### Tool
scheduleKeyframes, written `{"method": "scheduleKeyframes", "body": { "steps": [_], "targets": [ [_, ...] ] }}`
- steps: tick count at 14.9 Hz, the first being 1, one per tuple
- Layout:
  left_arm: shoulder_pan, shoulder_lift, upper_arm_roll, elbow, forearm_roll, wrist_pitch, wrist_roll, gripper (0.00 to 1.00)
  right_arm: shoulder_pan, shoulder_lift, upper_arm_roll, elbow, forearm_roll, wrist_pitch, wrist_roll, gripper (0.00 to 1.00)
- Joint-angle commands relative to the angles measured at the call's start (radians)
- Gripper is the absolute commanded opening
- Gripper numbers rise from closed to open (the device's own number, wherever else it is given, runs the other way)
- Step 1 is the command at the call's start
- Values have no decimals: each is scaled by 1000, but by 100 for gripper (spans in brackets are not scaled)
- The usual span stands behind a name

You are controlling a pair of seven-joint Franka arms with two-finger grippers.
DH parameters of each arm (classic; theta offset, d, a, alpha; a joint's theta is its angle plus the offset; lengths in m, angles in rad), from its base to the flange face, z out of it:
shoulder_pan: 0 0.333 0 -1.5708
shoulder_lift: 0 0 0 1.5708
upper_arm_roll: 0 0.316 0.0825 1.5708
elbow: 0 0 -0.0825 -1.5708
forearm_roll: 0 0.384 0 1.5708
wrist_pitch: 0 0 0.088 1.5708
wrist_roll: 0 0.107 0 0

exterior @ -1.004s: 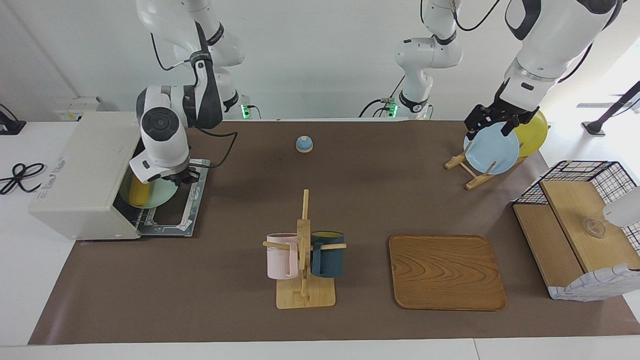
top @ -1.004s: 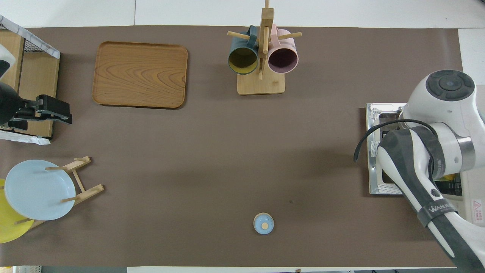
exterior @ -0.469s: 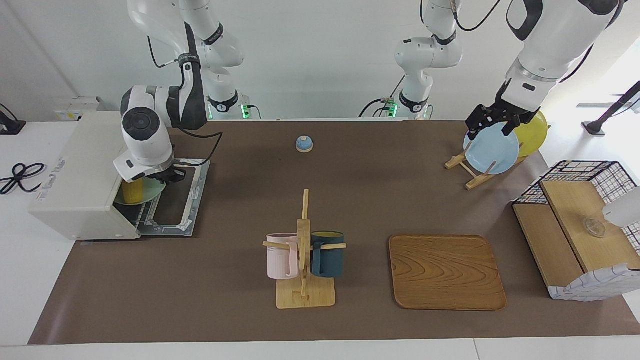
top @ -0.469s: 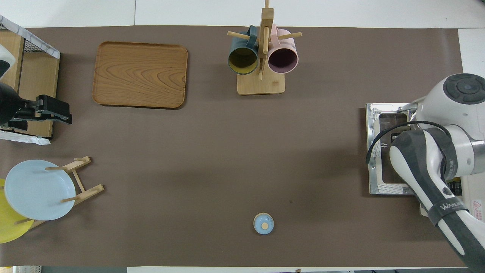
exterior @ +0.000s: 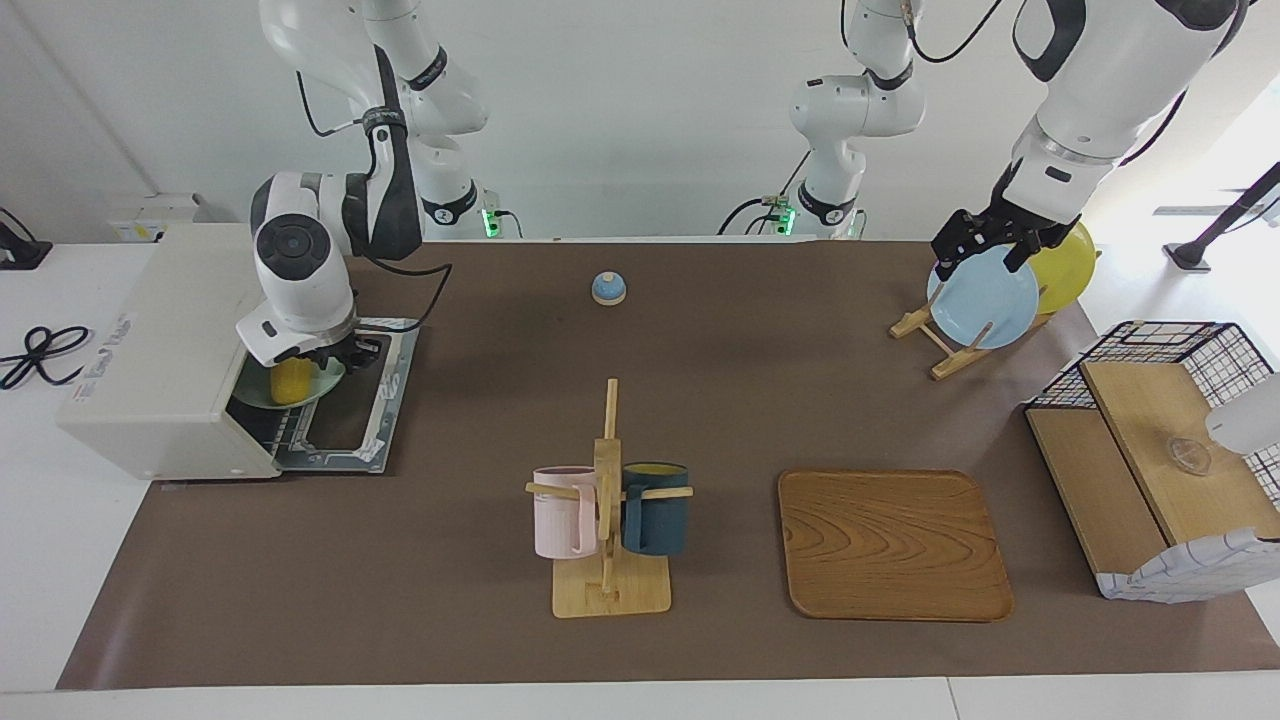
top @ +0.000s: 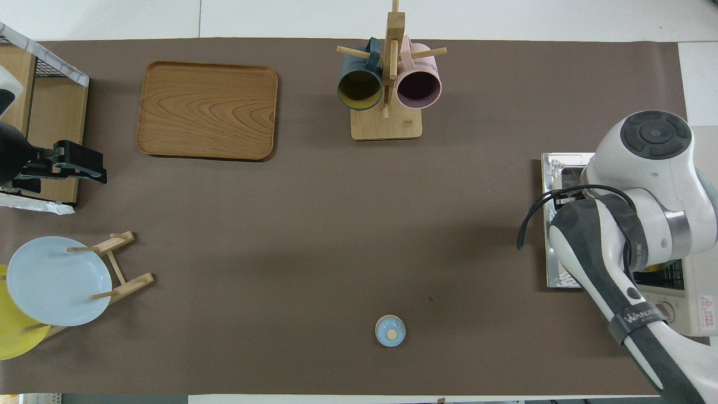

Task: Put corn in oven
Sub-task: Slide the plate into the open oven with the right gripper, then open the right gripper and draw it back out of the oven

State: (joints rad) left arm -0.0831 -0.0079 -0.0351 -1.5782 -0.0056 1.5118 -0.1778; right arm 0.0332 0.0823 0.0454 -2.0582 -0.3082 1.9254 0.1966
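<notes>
The cream-white oven [exterior: 160, 340] stands at the right arm's end of the table, its door [exterior: 385, 400] folded down flat. The yellow corn [exterior: 291, 380] lies on a pale green plate [exterior: 322, 384] that rests at the oven's mouth, partly inside on the wire rack. My right gripper [exterior: 350, 355] is over the open door, opening at the plate's outer rim. In the overhead view the right arm [top: 645, 224] hides the corn and the plate. My left gripper [exterior: 980, 262] waits, open and empty, above the left arm's end of the table.
A plate rack [exterior: 945, 345] holds the blue plate and a yellow plate [exterior: 1065, 265]. A mug tree [exterior: 608, 500] with a pink and a dark mug, a wooden tray [exterior: 890, 545], a small blue bell [exterior: 608, 288] and a wire basket with wooden boards [exterior: 1160, 450] are on the table.
My right gripper carried the plate with the corn into the oven's mouth, then drew back a little toward the door. The left arm has not moved.
</notes>
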Motion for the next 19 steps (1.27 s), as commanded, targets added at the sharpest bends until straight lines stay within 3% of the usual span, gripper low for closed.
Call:
{"method": "scheduleKeyframes", "body": {
  "steps": [1, 4, 5, 9, 19],
  "targets": [
    [11, 8, -8, 17, 12, -22, 3, 100, 33, -21, 4, 4, 32, -35, 7, 61],
    [11, 8, -8, 17, 10, -22, 3, 100, 34, -62, 2, -104, 198, 25, 20, 12],
    [11, 8, -8, 17, 12, -22, 1, 100, 34, -78, 4, -161, 208, 77, 20, 2],
    [11, 8, -8, 17, 12, -24, 1, 100, 34, -119, 2, -341, 236, 277, 29, 0],
    [12, 8, -8, 17, 12, -24, 1, 100, 4, -148, 1, -428, 238, 328, 30, 0]
  ]
}}
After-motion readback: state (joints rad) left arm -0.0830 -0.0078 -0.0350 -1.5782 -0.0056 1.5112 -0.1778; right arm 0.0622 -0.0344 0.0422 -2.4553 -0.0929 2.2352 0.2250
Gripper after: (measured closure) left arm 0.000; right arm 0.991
